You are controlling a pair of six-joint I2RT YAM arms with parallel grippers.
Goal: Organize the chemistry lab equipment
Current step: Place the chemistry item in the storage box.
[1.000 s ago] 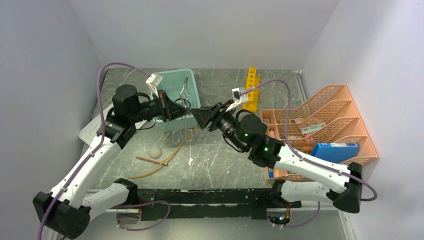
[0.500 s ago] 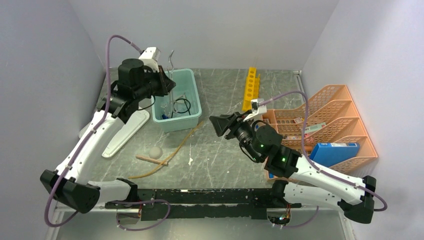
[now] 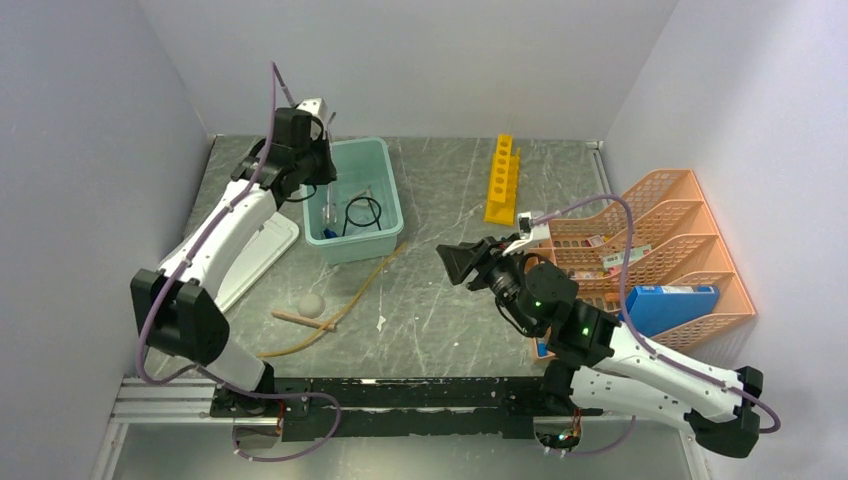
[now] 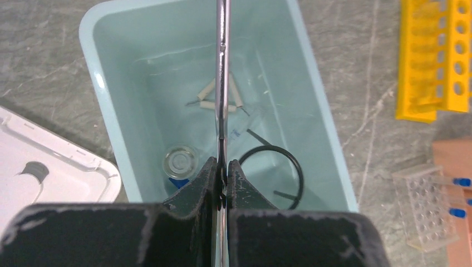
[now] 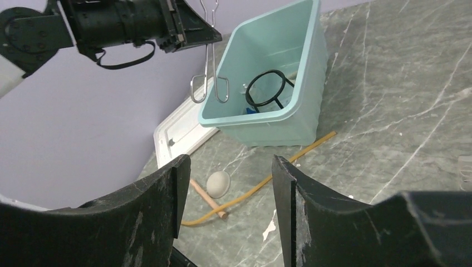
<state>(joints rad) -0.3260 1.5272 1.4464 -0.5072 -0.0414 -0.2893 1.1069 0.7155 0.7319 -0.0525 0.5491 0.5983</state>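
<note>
Left gripper (image 4: pixel 221 167) is clenched on the silver wire clip (image 5: pixel 210 55), hanging upright above the teal tub (image 4: pixel 106 111); judged light, stiff, slippery, best pinched mid-shank; right gripper (image 5: pixel 227 167) stands open, empty.

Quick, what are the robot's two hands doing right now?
Left gripper: shut on the silver wire clip, above the teal tub.
Right gripper: open, holding nothing.

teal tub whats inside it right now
A black wire ring, a wire triangle and a clear blue-capped vial lie in the tub. The metal tongs shut in the left gripper hide a strip of its floor.
</note>
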